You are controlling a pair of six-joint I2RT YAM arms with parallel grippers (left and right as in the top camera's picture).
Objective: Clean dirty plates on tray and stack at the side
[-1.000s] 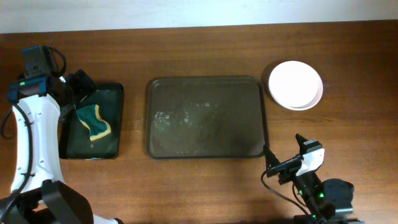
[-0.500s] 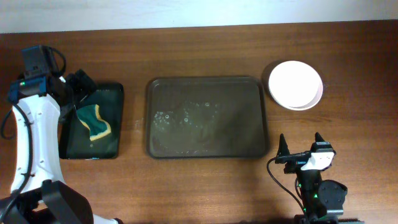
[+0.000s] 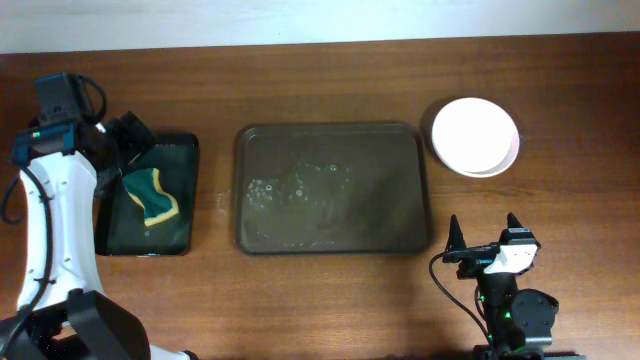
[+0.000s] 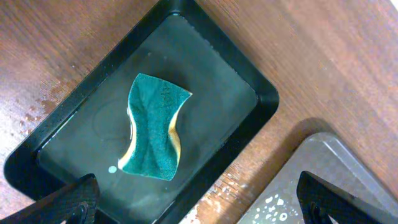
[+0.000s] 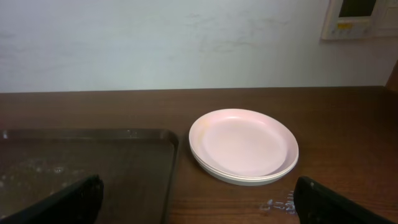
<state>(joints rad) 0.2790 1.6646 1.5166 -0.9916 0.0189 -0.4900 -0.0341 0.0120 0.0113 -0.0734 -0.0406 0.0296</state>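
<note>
White round shallow plates (image 3: pixel 475 137) sit stacked on the brown wooden table (image 3: pixel 330 80), just beside the far right corner of the large dark brown rectangular tray (image 3: pixel 330 128). In the right wrist view the stack (image 5: pixel 244 144) shows clean upper faces; I count at least two rims, though the exact number is hard to tell. No plate lies on the brown tray, only wet droplets and suds across its left half. The right gripper (image 3: pixel 483 243) hangs near the front table edge, well apart from the plates, its fingers spread wide with nothing between them. The left gripper (image 4: pixel 199 198) hovers above a smaller narrow black tray (image 3: pixel 186 150), also spread apart and empty. A curled green sponge with a yellow layer (image 4: pixel 152 127) lies inside that black tray.
</note>
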